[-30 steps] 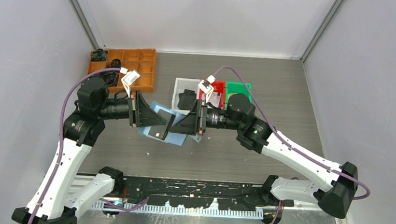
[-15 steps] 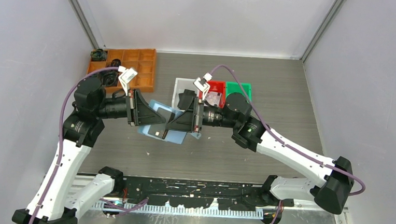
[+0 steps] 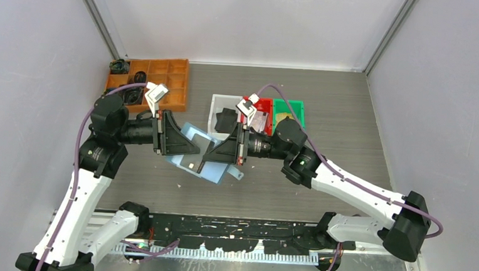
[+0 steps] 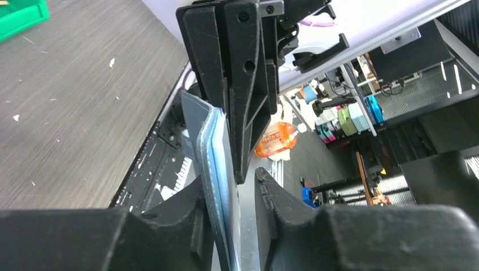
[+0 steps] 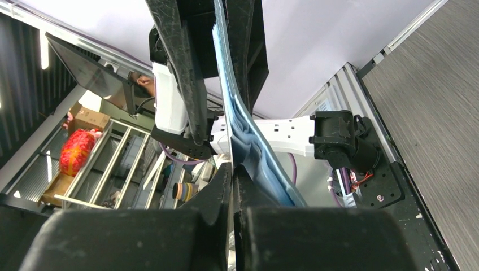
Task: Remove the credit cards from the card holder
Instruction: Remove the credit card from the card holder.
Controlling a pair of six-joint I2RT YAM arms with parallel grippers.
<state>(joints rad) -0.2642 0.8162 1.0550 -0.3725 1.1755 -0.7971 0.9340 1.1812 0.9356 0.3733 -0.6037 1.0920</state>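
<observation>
The card holder [image 3: 215,170], pale blue, hangs open above the table between my two grippers. My left gripper [image 3: 193,150] is opening at its edge; in the left wrist view the holder [image 4: 212,147] stands edge-on against one finger of that gripper [image 4: 229,183]. My right gripper [image 3: 210,157] meets it from the opposite side. In the right wrist view this gripper [image 5: 233,172] is pressed shut on a thin credit card edge [image 4: 233,226] beside the blue holder [image 5: 254,147]. Most of the card is hidden.
An orange compartment tray [image 3: 165,80] sits at the back left. A white bin [image 3: 221,103] with a dark item, a red bin [image 3: 265,104] and a green bin [image 3: 289,107] stand just behind the grippers. Grey walls close in both sides.
The card holder has tilted and now hangs lower, with a corner sticking out to the right. The right gripper has shifted slightly. The left arm has hardly moved.
</observation>
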